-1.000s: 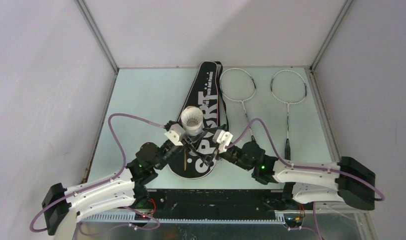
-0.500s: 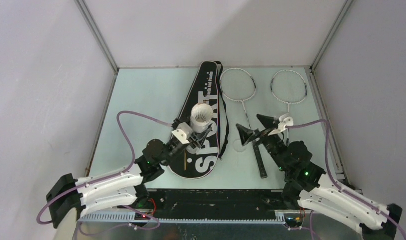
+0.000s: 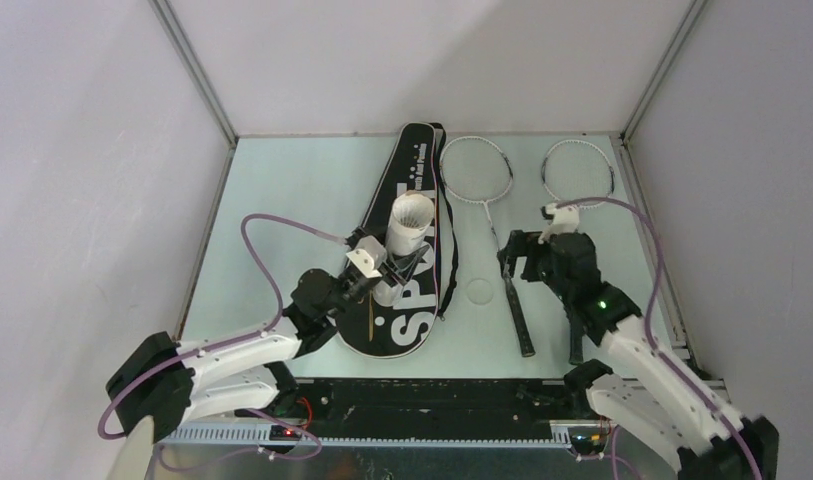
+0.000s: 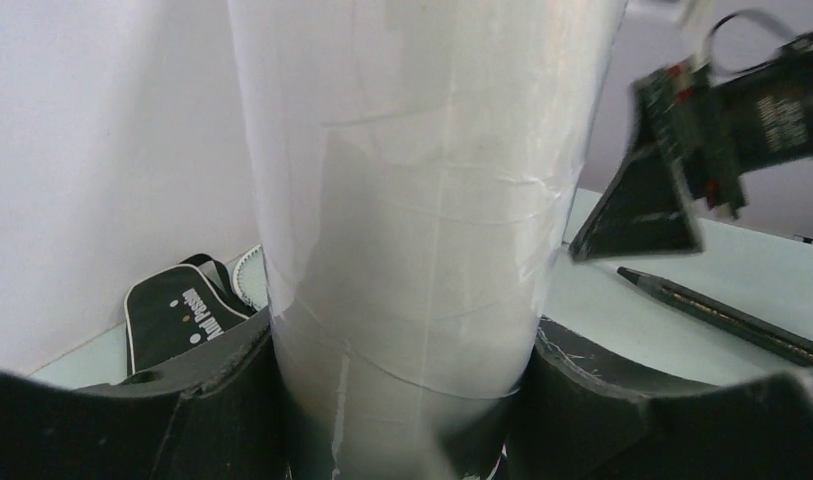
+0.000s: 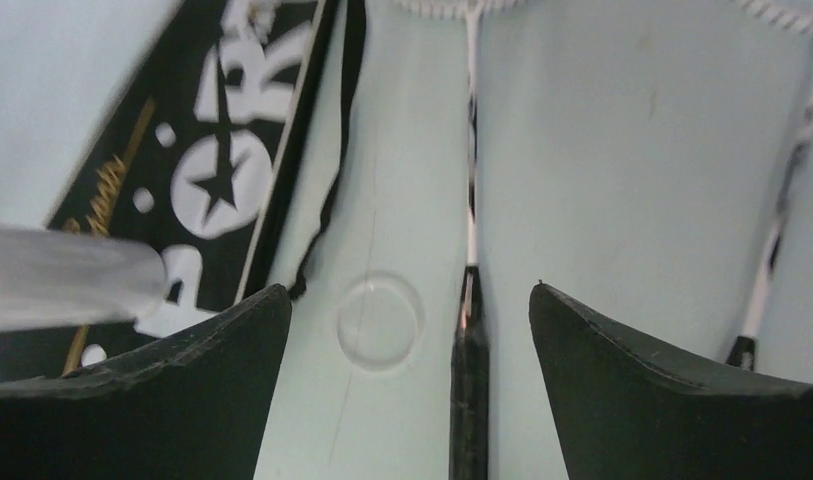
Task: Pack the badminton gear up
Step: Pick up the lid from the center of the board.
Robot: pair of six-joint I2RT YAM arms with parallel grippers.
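My left gripper (image 3: 390,268) (image 4: 407,385) is shut on the long white tube (image 3: 406,232) (image 4: 422,200), holding it nearly upright over the black "SPORT" bag (image 3: 414,170) (image 4: 172,310) (image 5: 212,150). Two silver rackets lie right of the bag. My right gripper (image 3: 527,250) (image 5: 410,290) hangs open above the left racket (image 3: 479,170), whose black handle (image 5: 469,390) (image 4: 722,315) lies between the fingers, untouched. The right racket (image 3: 579,170) (image 5: 777,240) is partly hidden by the right arm.
A clear round lid (image 3: 478,291) (image 5: 379,320) lies on the pale green table (image 3: 282,200) between the bag and the left racket's handle. Metal-framed walls close in the table on the left, far and right sides.
My right arm has swung right, away from the tube, and now hovers over the left racket's handle. The left gripper has kept its hold and stood the tube more upright.
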